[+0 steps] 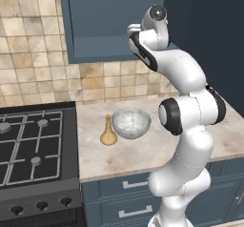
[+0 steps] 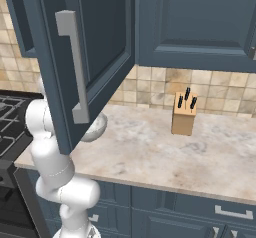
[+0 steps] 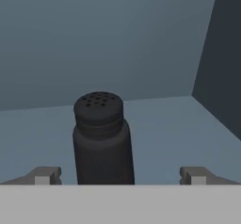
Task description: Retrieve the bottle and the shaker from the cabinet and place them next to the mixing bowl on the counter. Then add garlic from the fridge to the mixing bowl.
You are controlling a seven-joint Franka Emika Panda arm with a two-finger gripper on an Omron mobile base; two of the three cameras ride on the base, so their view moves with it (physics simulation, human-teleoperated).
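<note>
The hand (image 3: 120, 176) is inside the cabinet (image 1: 100, 25), fully open and holding nothing. The shaker (image 3: 102, 138) stands upright on the cabinet shelf between the two fingertips (image 3: 44, 175), apart from both; how far in front of the tips it stands is hard to judge. On the tabletop (image 1: 138, 152), the bottle (image 1: 108, 131) stands upright just left of the bowl (image 1: 131, 122), close to its rim. The cabinet door (image 2: 85, 57) hangs open. A knife block (image 2: 184, 114) sits near the tiled wall.

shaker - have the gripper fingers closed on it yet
No, in the hand view the shaker stands on the cabinet shelf with both fingertips spread wide and clear of it.
</note>
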